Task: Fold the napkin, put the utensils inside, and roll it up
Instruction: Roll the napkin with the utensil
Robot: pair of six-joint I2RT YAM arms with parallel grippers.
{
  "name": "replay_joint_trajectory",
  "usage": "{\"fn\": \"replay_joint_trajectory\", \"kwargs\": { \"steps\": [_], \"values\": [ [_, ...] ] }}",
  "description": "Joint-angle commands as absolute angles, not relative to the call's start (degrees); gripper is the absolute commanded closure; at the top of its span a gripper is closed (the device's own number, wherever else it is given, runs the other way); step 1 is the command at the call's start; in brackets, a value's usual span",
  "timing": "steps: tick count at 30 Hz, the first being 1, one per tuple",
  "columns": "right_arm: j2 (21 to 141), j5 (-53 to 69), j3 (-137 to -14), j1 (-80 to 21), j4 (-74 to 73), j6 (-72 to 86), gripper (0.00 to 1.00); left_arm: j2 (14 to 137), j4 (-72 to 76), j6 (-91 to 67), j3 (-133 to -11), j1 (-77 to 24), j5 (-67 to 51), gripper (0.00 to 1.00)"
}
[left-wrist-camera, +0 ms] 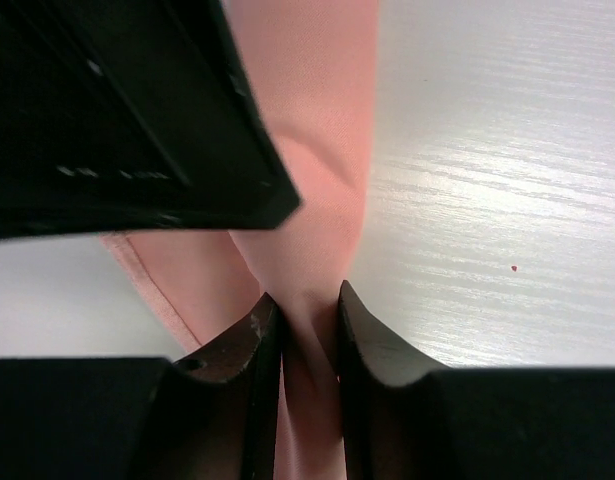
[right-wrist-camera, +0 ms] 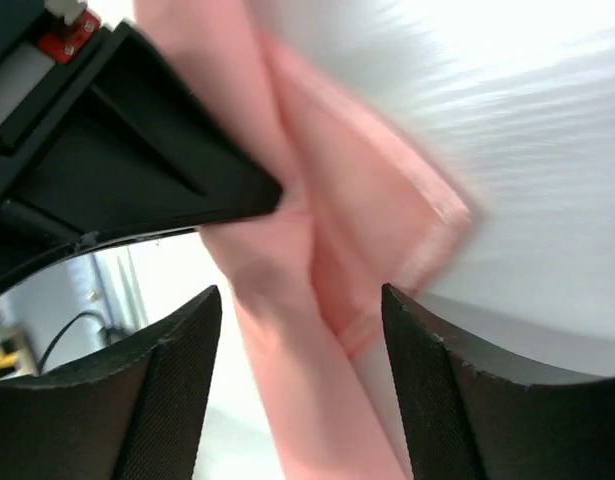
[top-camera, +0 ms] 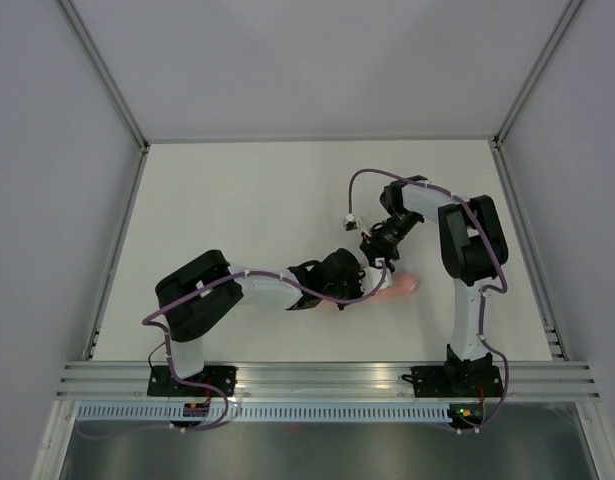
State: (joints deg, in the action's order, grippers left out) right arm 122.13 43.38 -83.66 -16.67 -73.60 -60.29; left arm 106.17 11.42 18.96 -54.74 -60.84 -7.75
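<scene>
The salmon-pink napkin [top-camera: 401, 287] is a slim roll on the white table, mostly hidden under both arms in the top view. My left gripper [top-camera: 365, 284] is shut on the napkin [left-wrist-camera: 309, 250], pinching a narrow part of it between its fingers [left-wrist-camera: 249, 345]. My right gripper [top-camera: 379, 262] is open, its fingers [right-wrist-camera: 177, 345] standing on either side of the napkin [right-wrist-camera: 287, 300], whose folded end spreads to the right. The other gripper's black body [right-wrist-camera: 117, 170] crosses the upper left of the right wrist view. No utensils show; they may be hidden inside the roll.
The white table [top-camera: 247, 210] is bounded by grey walls and metal rails at the left [top-camera: 117, 250] and right [top-camera: 527, 240]. A white connector on a purple cable [top-camera: 347, 215] hangs by the right arm. The arm bases sit at the near rail.
</scene>
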Motion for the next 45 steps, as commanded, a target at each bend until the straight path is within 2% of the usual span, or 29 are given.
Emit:
{"fn": "replay_joint_trajectory", "kwargs": {
  "steps": [1, 2, 6, 19, 23, 29, 33, 38, 45],
  "values": [
    [117.87, 39.99, -83.76, -13.63, -59.95, -56.43, 0.27, 108.98, 4.22, 15.91, -55.28, -60.29, -12.21, 0.77],
    [117.25, 39.90, -83.76, -13.19, -58.38, -55.64, 0.21, 109.25, 3.96, 15.82, -55.37, -60.21, -12.39, 0.77],
    [114.01, 40.78, -83.24, -10.90, -55.64, -51.43, 0.21, 110.13, 1.68, 14.68, -56.86, -58.89, -15.02, 0.77],
    [102.14, 45.61, -75.77, -0.36, -56.42, -55.01, 0.21, 113.73, -7.55, 8.44, -63.89, -50.63, -29.35, 0.75],
    [96.69, 46.23, -71.11, 2.90, -55.20, -57.56, 0.21, 116.10, -11.07, 7.03, -66.88, -49.05, -32.16, 0.75],
    [83.34, 43.87, -55.32, 2.73, -44.15, -59.50, 0.18, 119.97, -17.13, 5.45, -72.41, -46.33, -37.08, 0.73],
    [73.42, 39.83, -47.48, -0.43, -37.10, -59.06, 0.17, 122.69, -21.35, 5.10, -76.54, -44.48, -40.69, 0.73],
    [66.90, 31.57, -39.40, -12.02, -26.49, -54.85, 0.16, 125.50, -23.90, 4.05, -79.10, -42.46, -44.90, 0.73],
    [69.34, 19.26, -35.07, -28.45, -16.36, -51.59, 0.16, 128.31, -28.12, 4.66, -83.31, -41.93, -47.37, 0.73]
  ]
}}
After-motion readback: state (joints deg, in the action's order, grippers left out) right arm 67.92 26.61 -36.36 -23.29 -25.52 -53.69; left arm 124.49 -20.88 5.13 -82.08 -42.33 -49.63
